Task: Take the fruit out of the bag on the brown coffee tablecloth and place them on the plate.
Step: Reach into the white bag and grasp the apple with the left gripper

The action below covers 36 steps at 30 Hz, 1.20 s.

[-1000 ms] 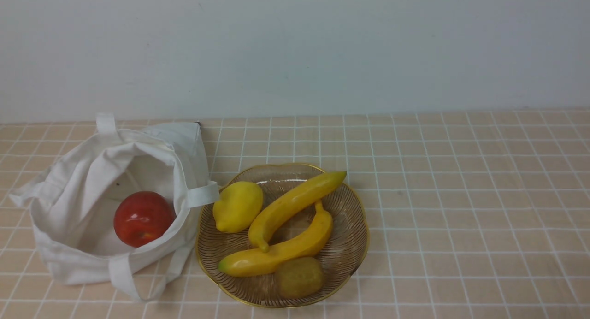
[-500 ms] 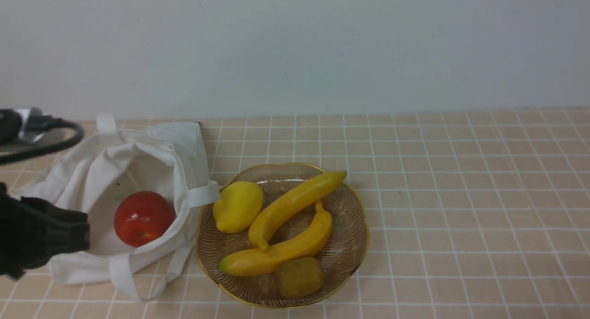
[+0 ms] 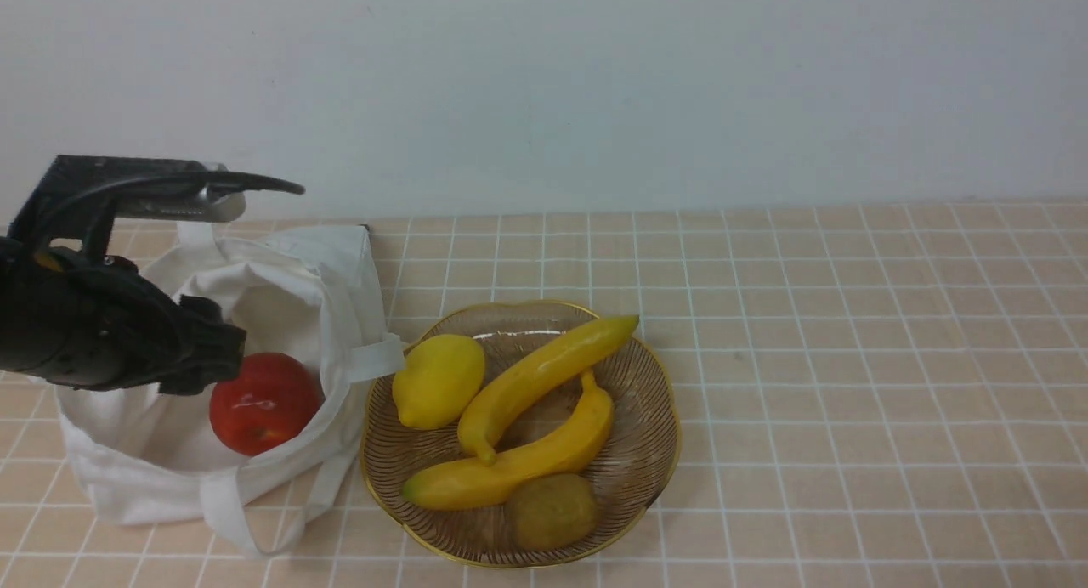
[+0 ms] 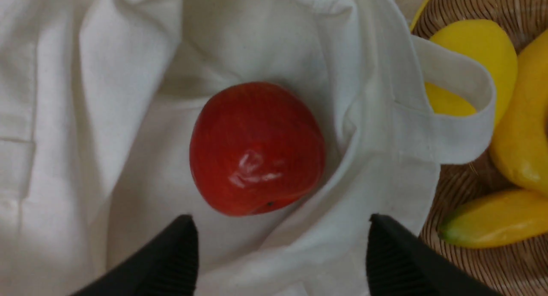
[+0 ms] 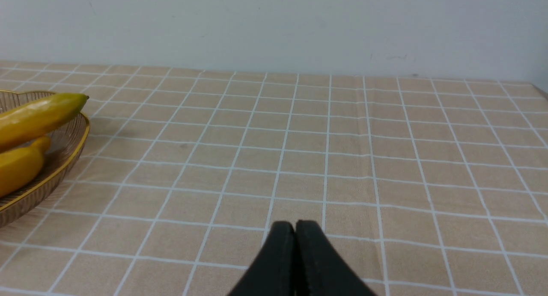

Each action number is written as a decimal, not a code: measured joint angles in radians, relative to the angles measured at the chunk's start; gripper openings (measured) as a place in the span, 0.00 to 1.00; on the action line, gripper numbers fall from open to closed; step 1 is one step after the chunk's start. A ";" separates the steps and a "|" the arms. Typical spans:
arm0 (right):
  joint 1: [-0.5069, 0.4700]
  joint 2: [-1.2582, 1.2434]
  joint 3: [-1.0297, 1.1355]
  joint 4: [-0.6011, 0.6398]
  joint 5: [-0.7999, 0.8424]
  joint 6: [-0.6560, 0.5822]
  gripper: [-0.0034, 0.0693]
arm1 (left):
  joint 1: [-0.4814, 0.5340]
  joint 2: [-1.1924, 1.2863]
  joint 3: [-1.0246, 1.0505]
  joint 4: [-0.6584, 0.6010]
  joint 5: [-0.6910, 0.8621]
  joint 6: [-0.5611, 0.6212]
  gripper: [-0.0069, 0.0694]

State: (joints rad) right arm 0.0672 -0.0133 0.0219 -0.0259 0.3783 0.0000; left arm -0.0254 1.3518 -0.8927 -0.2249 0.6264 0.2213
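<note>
Pale wall (image 3: 595,78) stood behind the brown coffee tablecloth (image 3: 850,359), whose white grid filled the front view. A second before, we had seen no arm there. Half a second before, the left arm (image 3: 76,333) had only reached in at that view's left edge, beside the bag (image 3: 289,274). Now the left gripper (image 4: 280,249) had come down over the bag's open mouth, its black body covering the bag's left wall and its tip at the left side of the fruit (image 3: 265,404).

From the left wrist view we saw its jaws spread wide, with only white cloth between them. The fruit, a red apple, lay just beyond the fingertips (image 4: 180,253), apart from both. It sat where it had been, inside the bag, on the side nearest the plate (image 3: 646,452). On the plate the lemon (image 3: 438,380), the two bananas (image 3: 544,371) and a brownish kiwi (image 3: 552,511) had not moved. A bag handle (image 3: 374,360) lay at the plate's rim by the lemon.

The left arm was cut off at the front view's left edge and hid the fruit's upper left. From the front we could not tell whether the tip touched it. The right gripper (image 5: 295,244) showed only in its own wrist view, jaws pressed together on nothing, above the cloth. There the plate was cropped to a strip of rim with two banana ends.
</note>
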 joint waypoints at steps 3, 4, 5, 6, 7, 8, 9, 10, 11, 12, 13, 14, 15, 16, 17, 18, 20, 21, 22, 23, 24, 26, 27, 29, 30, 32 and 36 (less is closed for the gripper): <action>0.000 0.000 0.000 0.000 0.000 0.000 0.03 | 0.000 0.059 -0.001 -0.018 -0.064 0.000 0.88; 0.000 0.000 0.000 0.000 0.000 0.000 0.03 | 0.000 0.072 -0.001 -0.018 -0.078 0.000 0.90; 0.000 0.000 0.000 0.000 0.000 0.000 0.03 | 0.000 0.093 -0.001 -0.019 -0.100 0.000 0.93; 0.000 0.000 0.000 0.000 0.000 0.000 0.03 | 0.000 0.117 -0.001 -0.020 -0.126 0.000 0.95; 0.000 0.000 0.000 0.000 0.000 0.000 0.03 | 0.000 0.137 -0.003 -0.023 -0.144 0.000 0.96; 0.000 0.000 0.000 0.000 0.000 0.000 0.03 | 0.000 0.141 -0.003 -0.023 -0.146 0.000 0.96; 0.000 0.000 0.000 0.000 0.000 0.000 0.03 | 0.000 0.169 -0.008 -0.027 -0.163 0.000 0.96; 0.000 0.000 0.000 0.000 0.000 0.000 0.03 | 0.000 0.189 -0.013 -0.029 -0.172 0.000 0.96; 0.000 0.000 0.000 0.000 0.000 0.000 0.03 | 0.000 0.210 -0.020 -0.031 -0.174 0.000 0.97; 0.000 0.000 0.000 0.000 0.000 0.000 0.03 | -0.001 0.230 -0.027 -0.033 -0.178 0.000 0.97; 0.000 0.000 0.000 0.000 0.000 0.000 0.03 | -0.002 0.250 -0.034 -0.036 -0.183 0.000 0.97; 0.000 0.000 0.000 0.000 0.000 0.000 0.03 | -0.002 0.254 -0.036 -0.037 -0.183 0.000 0.97; 0.000 0.000 0.000 0.000 0.000 0.000 0.03 | -0.004 0.287 -0.048 -0.042 -0.185 0.000 0.97; 0.000 0.000 0.000 0.000 0.000 0.000 0.03 | -0.004 0.297 -0.050 -0.044 -0.187 0.000 0.97; 0.000 0.000 0.000 0.000 0.000 0.000 0.03 | -0.005 0.309 -0.053 -0.045 -0.187 0.000 0.97; 0.000 0.000 0.000 0.000 0.000 0.000 0.03 | -0.005 0.317 -0.056 -0.045 -0.187 0.000 0.97; 0.000 0.000 0.000 0.000 0.000 0.000 0.03 | -0.006 0.350 -0.067 -0.045 -0.192 0.000 0.97; 0.000 0.000 0.000 0.000 0.000 0.000 0.03 | -0.006 0.364 -0.077 -0.049 -0.205 0.000 0.97; 0.000 0.000 0.000 0.000 0.000 0.000 0.03 | -0.006 0.369 -0.081 -0.049 -0.210 0.000 0.97; 0.000 0.000 0.000 0.000 0.000 0.000 0.03 | -0.006 0.380 -0.090 -0.052 -0.216 0.000 0.97; 0.000 0.000 0.000 0.000 0.000 0.000 0.03 | -0.006 0.387 -0.094 -0.053 -0.221 0.000 0.97; 0.000 0.000 0.000 0.000 0.000 0.000 0.03 | -0.006 0.399 -0.101 -0.055 -0.230 0.000 0.96; 0.000 0.000 0.000 0.000 0.000 0.000 0.03 | -0.006 0.404 -0.104 -0.057 -0.235 0.000 0.94; 0.000 0.000 0.000 0.000 0.000 0.000 0.03 | -0.006 0.407 -0.107 -0.060 -0.235 0.000 0.89; 0.000 0.000 0.000 0.000 0.000 0.000 0.03 | -0.006 0.407 -0.107 -0.060 -0.232 0.000 0.88; 0.000 0.000 0.000 0.000 0.000 0.000 0.03 | -0.006 0.406 -0.107 -0.060 -0.222 0.000 0.88; 0.000 0.000 0.000 0.000 0.000 0.000 0.03 | -0.006 0.392 -0.107 -0.055 -0.191 0.000 0.88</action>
State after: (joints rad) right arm 0.0672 -0.0133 0.0219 -0.0259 0.3783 0.0000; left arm -0.0316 1.7440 -0.9997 -0.2803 0.4353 0.2217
